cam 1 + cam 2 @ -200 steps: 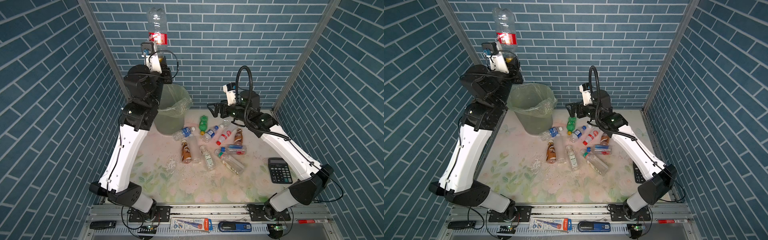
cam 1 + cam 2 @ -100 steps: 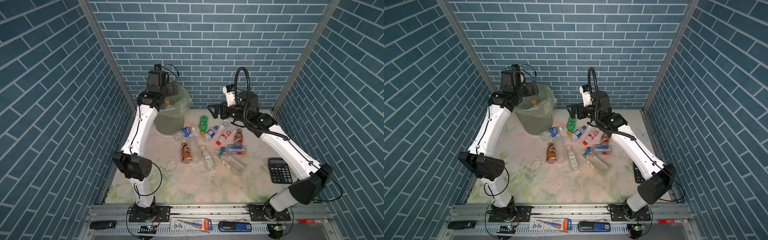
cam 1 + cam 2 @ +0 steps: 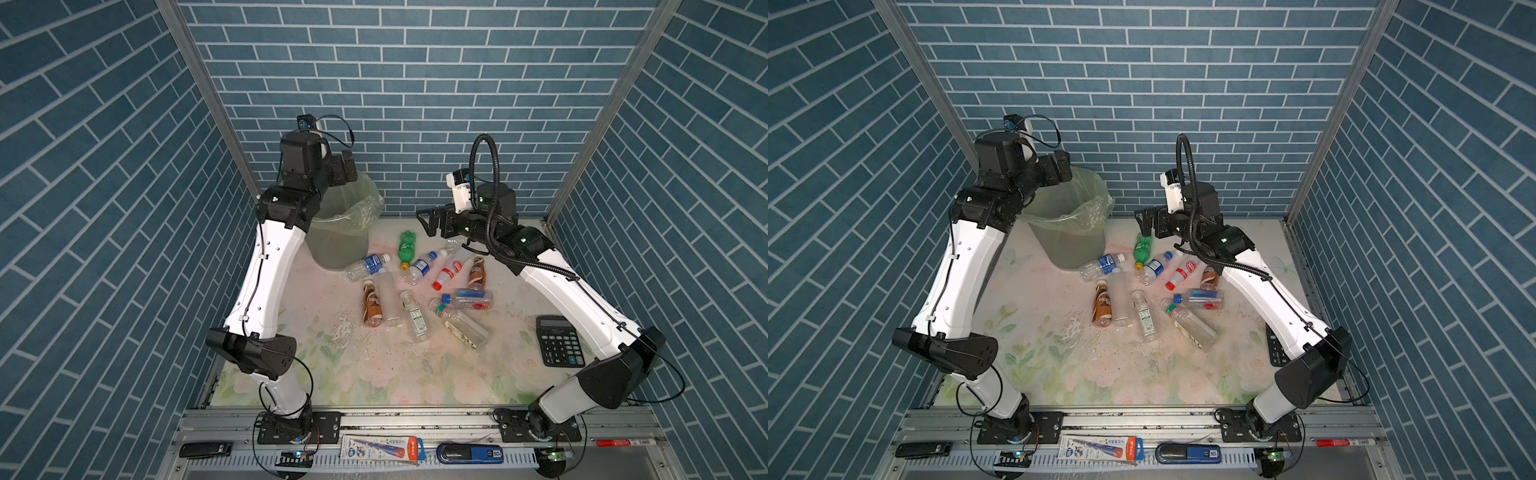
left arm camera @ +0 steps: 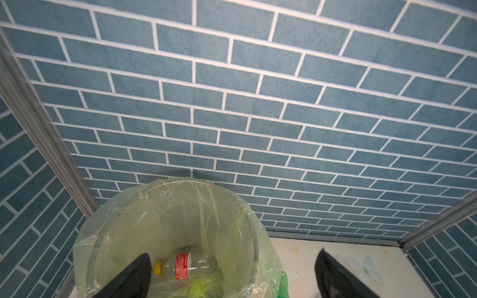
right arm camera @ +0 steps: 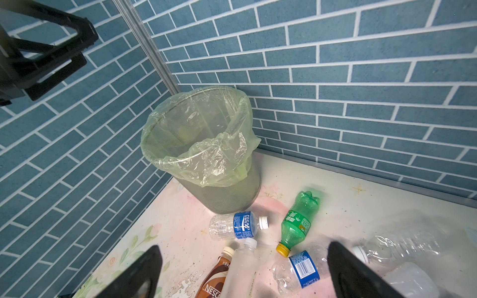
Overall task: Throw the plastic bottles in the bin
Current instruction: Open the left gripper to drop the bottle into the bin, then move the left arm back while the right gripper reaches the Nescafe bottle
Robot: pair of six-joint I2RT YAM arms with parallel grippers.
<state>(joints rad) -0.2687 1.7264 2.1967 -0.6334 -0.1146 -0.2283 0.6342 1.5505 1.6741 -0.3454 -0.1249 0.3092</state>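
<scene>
The left gripper (image 4: 233, 254) hangs spread wide and empty above the bin (image 3: 357, 216), where a red-labelled bottle (image 4: 185, 267) lies; the right gripper (image 5: 244, 246), also released, hovers over the plastic bottles (image 3: 415, 316) scattered on the table (image 3: 374, 374)

Plastic bottles (image 3: 417, 318) lie scattered on their sides beside the upright bag-lined bin (image 3: 340, 249), one red-labelled bottle (image 4: 186, 265) inside.

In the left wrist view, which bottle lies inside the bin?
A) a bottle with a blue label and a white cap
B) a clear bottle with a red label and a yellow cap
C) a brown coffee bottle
B: the clear bottle with a red label and a yellow cap lies at the bottom of the bin.
</scene>
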